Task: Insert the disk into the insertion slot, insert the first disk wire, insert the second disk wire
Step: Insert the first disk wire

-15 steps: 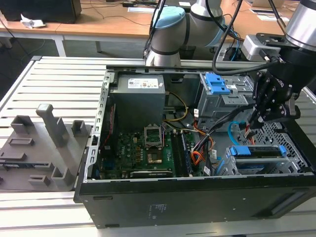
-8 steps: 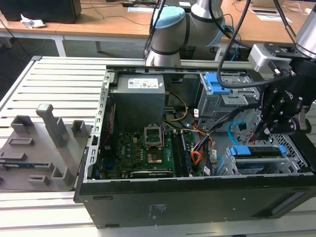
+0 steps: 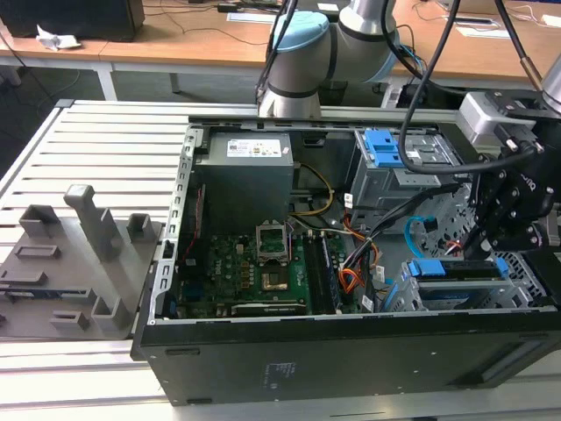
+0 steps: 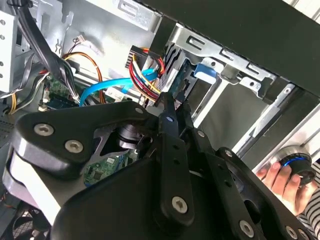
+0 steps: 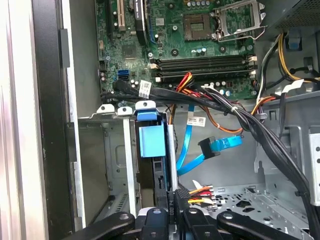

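Progress check. Black two-finger end effector (image 4: 175, 104): closed, as far as the second wrist view shows, on the dark plug of the orange, red and yellow wire bundle (image 5: 199, 191), just beside the disk's end; whether the plug is seated I cannot tell. Flat silver disk in its bright blue plastic carrier (image 5: 151, 141) sits inside the low grey perforated metal insertion slot (image 5: 116, 155), so step one looks done. Thin glossy light-blue second disk wire (image 5: 220, 145) hangs loose, unplugged. Count: one of each.

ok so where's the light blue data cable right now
In the first wrist view the light-blue data cable comes out from behind the black wire bundle and hangs right beside the disk's blue carrier, with its dark plug free.
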